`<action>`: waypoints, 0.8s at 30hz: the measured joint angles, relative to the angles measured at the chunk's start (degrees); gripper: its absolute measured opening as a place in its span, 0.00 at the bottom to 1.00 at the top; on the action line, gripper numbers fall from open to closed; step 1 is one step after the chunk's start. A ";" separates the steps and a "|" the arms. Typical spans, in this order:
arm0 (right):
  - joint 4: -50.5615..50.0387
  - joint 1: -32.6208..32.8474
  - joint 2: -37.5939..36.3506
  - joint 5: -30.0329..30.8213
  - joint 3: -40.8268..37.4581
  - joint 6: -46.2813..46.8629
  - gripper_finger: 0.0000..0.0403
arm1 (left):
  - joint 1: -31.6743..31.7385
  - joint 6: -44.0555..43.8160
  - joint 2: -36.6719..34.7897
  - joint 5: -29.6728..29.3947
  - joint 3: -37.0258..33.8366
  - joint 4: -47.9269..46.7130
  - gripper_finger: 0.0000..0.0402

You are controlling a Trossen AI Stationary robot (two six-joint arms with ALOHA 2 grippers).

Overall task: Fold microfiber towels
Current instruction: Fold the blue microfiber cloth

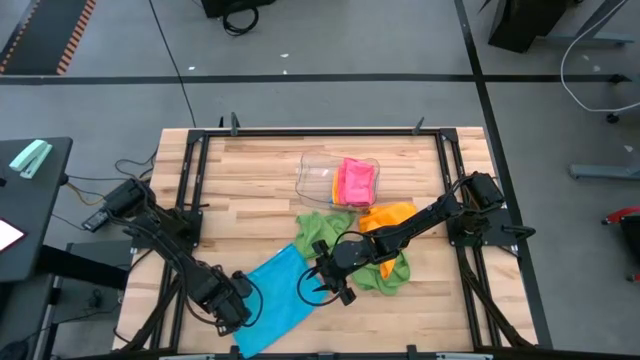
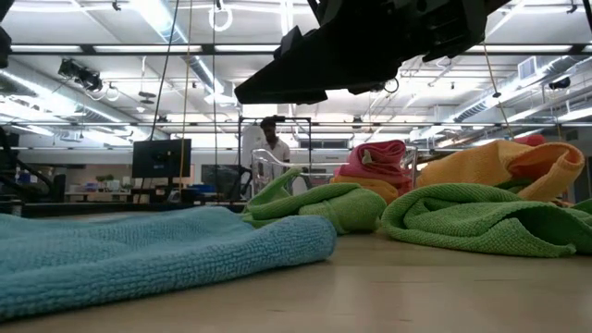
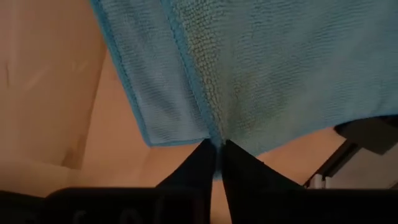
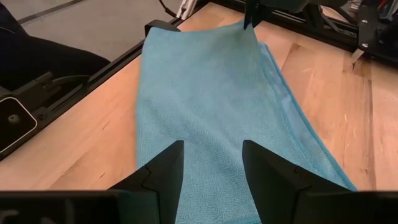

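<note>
I have the blue microfiber towel [image 1: 275, 295] lying doubled over on the wooden desk [image 1: 250, 170] at about 7 o'clock from the desk's centre. The left gripper [image 3: 216, 152] sits at the towel's near corner, its fingers almost together with the hem pinched between the tips; I cannot tell whether that grip is firm or being let go. The right gripper [image 4: 211, 165] hovers over the towel's opposite end, near 6 o'clock, fingers spread, nothing between them.

Two crumpled green microfiber towels [image 1: 385, 270] and an orange one [image 1: 392, 215] lie heaped just right of centre. A pink one [image 1: 356, 182] rests in the clear plastic tray [image 1: 315, 175] at 12 o'clock.

Assessment: the cloth is light, limp and slightly grippy, with no stiffness of its own; it will sag and drag on the wood rather than slide. I judge the stitched corners the sound place to take hold, both ends lifted together so the fold lands square.

No brand, label or legible writing is visible on any cloth, the tray or the desk.
</note>
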 joint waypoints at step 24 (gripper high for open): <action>0.00 0.00 0.00 0.00 0.00 0.02 0.43 | 0.07 4.35 7.08 -0.08 -0.13 -7.41 0.08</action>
